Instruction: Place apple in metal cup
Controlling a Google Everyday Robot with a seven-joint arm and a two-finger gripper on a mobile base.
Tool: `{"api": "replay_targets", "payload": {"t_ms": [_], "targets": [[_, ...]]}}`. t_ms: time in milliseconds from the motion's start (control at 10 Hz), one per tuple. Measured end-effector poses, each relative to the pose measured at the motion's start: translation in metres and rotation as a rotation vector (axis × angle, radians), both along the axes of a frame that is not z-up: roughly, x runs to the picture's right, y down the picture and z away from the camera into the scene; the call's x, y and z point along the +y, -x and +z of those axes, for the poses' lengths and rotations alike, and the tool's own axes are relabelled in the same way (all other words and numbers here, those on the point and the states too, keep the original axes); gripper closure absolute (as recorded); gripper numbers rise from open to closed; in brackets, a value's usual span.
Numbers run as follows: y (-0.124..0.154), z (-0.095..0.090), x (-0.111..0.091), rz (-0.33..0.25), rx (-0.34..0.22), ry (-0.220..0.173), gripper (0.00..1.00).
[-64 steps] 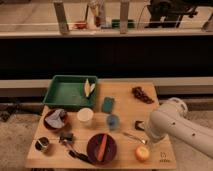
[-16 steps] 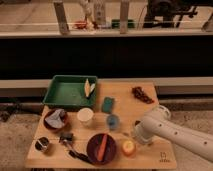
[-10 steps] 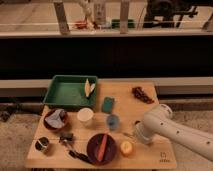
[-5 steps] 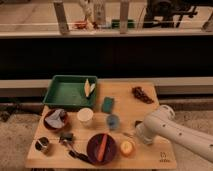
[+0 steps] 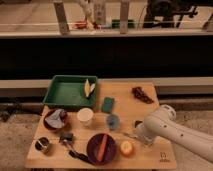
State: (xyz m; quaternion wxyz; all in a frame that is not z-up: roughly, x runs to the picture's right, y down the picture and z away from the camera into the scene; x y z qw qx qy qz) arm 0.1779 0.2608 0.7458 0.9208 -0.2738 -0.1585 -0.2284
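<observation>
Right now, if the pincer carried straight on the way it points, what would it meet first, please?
Probably the apple, lying right beside the pincer near the table's front edge, though depth is unclear.

You've got a wooden table [image 5: 125, 99] carrying a green tray [image 5: 70, 93] at the back, a white cup [image 5: 85, 116] and a blue cup [image 5: 113, 121] mid-table, and a dark plate [image 5: 101, 148] in front. The apple [image 5: 126, 147] sits just beside that plate and the metal cup [image 5: 42, 145] is front left. Your gripper [image 5: 131, 135] hangs near the apple.
</observation>
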Motion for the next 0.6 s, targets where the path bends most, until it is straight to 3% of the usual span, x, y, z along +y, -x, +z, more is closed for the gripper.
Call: {"api": "replay_targets", "payload": {"t_ms": [200, 600], "targets": [[-0.001, -0.005, 0.002, 0.002, -0.021, 0.024, 0.2], [0.016, -0.007, 0.02, -0.057, -0.027, 0.068, 0.2]]}}
